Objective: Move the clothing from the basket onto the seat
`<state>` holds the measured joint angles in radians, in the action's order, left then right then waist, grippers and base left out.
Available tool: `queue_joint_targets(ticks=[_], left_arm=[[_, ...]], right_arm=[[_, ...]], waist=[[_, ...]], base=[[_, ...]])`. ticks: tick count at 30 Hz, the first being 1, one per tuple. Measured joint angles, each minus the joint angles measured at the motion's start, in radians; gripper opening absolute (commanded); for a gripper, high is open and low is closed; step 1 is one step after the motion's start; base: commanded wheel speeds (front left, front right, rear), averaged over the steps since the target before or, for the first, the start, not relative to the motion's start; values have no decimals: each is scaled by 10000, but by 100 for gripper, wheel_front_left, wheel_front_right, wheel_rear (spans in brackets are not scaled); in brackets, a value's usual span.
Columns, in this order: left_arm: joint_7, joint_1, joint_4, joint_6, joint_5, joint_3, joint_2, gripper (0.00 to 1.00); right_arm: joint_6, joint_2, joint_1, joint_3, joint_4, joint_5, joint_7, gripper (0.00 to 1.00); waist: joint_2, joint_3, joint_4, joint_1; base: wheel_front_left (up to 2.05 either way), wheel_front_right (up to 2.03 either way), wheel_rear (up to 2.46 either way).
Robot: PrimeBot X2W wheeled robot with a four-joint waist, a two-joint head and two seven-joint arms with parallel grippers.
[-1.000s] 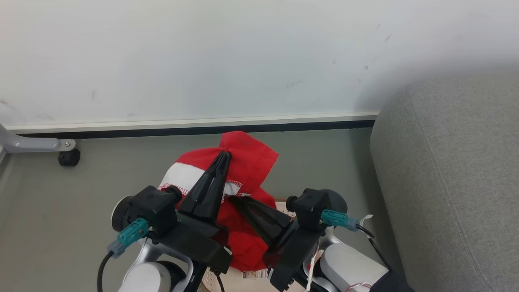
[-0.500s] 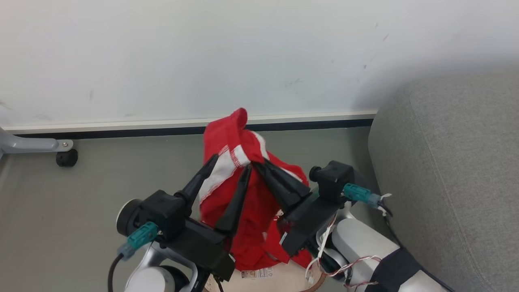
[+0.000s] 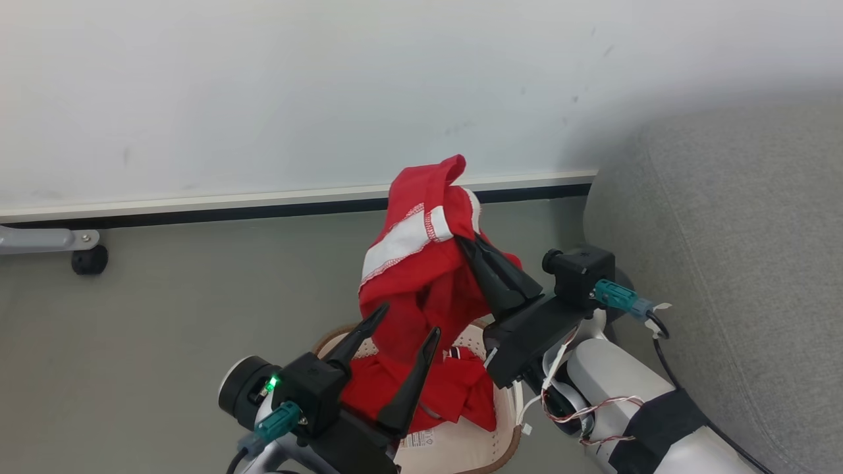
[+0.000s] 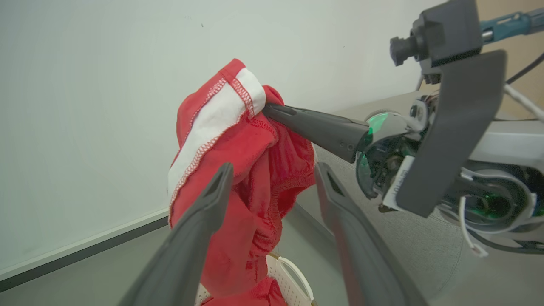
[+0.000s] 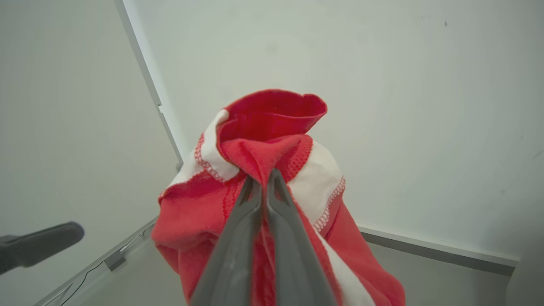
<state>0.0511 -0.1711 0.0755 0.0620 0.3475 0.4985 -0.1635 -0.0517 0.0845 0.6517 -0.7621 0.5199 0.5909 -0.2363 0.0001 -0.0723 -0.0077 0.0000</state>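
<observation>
Thin red jersey clothing [image 3: 421, 283], white-banded, bunched above perforated cream basket [image 3: 464, 447]

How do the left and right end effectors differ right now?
The left end effector is open, gripping nothing; the right end effector is shut on the clothing. The left sits lower, near the basket; the right is higher. Both have long dark fingers.
</observation>
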Motion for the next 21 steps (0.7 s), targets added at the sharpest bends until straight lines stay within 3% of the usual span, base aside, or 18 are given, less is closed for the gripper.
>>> queue_joint_targets(ticks=[21], left_arm=[[188, 358, 533, 86, -443, 288, -552, 100]], right_arm=[[424, 282, -22, 690, -6, -4, -117, 0]], waist=[[0, -507, -1533, 0]], base=[[0, 0, 0]])
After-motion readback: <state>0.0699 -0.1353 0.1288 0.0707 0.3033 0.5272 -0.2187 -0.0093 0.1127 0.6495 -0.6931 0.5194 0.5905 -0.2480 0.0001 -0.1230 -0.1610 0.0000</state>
